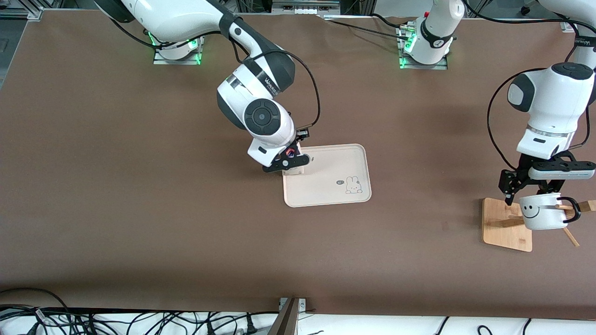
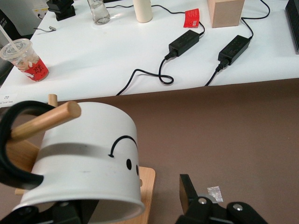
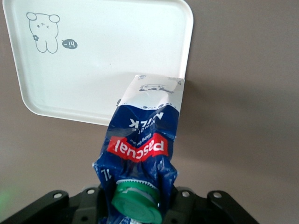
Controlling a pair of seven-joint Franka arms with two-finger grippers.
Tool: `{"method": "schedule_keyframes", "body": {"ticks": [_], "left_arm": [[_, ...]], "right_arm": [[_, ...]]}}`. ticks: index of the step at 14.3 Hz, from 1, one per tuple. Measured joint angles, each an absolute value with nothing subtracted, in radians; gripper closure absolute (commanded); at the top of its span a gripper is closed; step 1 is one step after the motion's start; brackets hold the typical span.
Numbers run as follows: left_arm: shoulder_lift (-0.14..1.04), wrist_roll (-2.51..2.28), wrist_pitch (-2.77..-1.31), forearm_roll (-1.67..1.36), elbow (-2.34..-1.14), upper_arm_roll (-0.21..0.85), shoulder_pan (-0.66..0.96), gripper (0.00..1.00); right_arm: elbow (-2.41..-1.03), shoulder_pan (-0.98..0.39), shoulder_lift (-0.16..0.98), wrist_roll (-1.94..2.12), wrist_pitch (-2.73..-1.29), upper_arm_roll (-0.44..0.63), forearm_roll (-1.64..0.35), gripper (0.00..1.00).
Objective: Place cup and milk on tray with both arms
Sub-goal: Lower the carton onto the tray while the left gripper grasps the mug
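Observation:
The cream tray (image 1: 335, 174) with the bunny drawing lies mid-table; it also shows in the right wrist view (image 3: 98, 56). My right gripper (image 1: 289, 163) is shut on the crumpled dark blue top of the milk (image 3: 145, 140), just below its green cap (image 3: 136, 203). It holds the carton upright with its base over the tray's edge toward the right arm's end. The white smiley cup (image 1: 542, 211) hangs by its black handle on a wooden peg (image 2: 46, 119) of the rack. My left gripper (image 1: 535, 193) is open around the cup (image 2: 84, 154); one finger (image 2: 189, 191) stands apart from its wall.
The square wooden rack base (image 1: 505, 223) sits at the left arm's end of the table. Cables lie along the table edge nearest the front camera. The left wrist view shows a white bench with power adapters (image 2: 184, 41) and a drink cup (image 2: 25, 58).

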State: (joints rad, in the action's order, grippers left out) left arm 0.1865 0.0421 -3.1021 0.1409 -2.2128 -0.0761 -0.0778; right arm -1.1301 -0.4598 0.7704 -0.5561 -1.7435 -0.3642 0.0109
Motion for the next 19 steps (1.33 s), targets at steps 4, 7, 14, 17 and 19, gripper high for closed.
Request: {"method": "schedule_keyframes", "body": {"ticks": [4,7,14,17,19], "left_arm": [[0.187,0.047,-3.102,0.143,-2.212,-0.083,-0.083,0.64],[0.187,0.048,-3.102,0.143,-2.211,-0.083,-0.083,0.74],[0.188,0.048,-3.102,0.143,-2.211,-0.078,-0.083,1.00],[0.188,0.048,-3.103,0.143,-2.211,-0.078,-0.083,1.00],[0.187,0.048,-3.103,0.143,-2.211,-0.078,-0.082,1.00]], "right_arm": [[-1.128,-0.462,0.771,-0.555,-1.805,-0.364,0.011,0.65],[-1.114,-0.463,0.771,-0.553,-1.821,-0.364,0.011,0.65],[-1.091,-0.505,0.831,-0.552,-1.860,-0.364,0.011,0.65],[-1.088,-0.507,0.837,-0.552,-1.860,-0.358,0.011,0.65],[-1.082,-0.501,0.837,-0.552,-1.860,-0.351,0.011,0.65]]}}
